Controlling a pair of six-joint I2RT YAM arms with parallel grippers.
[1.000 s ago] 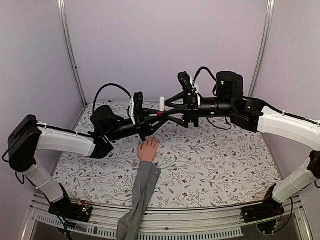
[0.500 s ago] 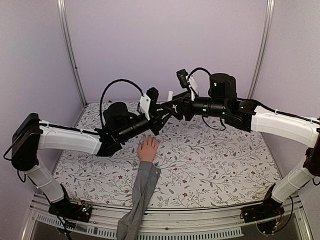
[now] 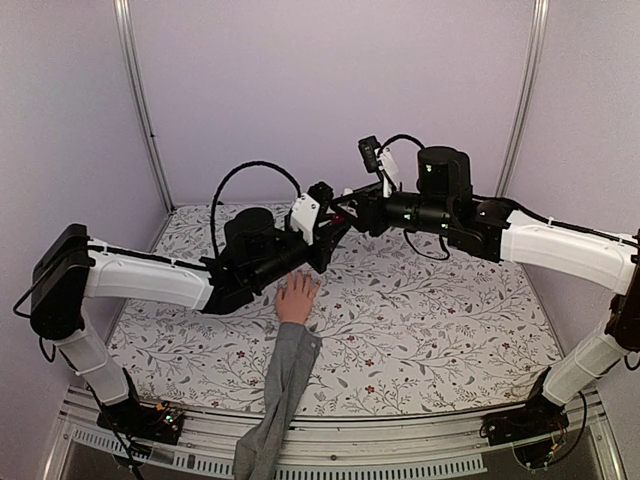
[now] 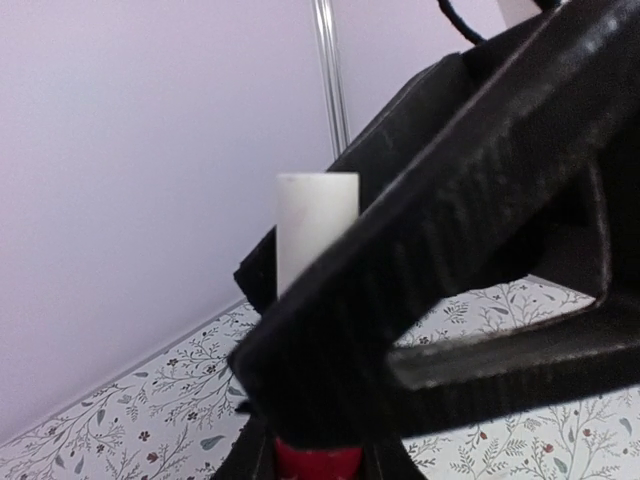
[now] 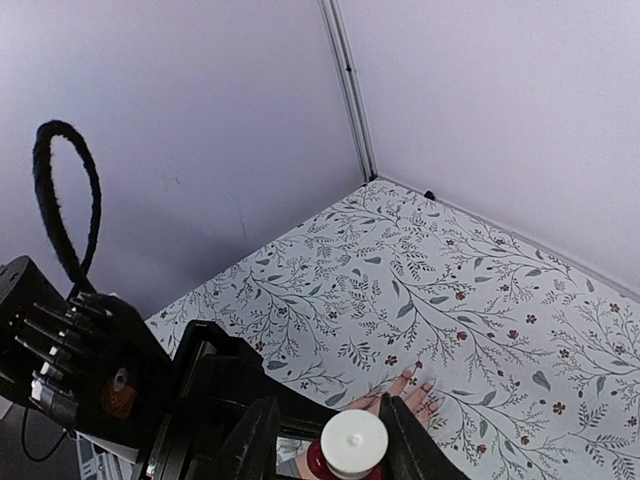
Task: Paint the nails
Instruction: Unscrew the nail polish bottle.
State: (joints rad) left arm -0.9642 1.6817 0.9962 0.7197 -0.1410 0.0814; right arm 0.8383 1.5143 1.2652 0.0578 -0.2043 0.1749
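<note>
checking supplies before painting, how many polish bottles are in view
1: the polish bottle, red with a white cap, held in the air by the left gripper, its cap between the fingers of the right gripper. The arms may hide others.

Lab test cell: bare lilac walls, metal corner posts, floral-cloth table, bolted robot arms.

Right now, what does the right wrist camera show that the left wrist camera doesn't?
Only the right wrist view shows the mannequin hand lying on the floral table cover, a black cable loop and the round top of the white cap. Only the left wrist view shows that cap side-on, with a black finger crossing in front. Both show the cap, the red polish bottle under it and that cover.
</note>
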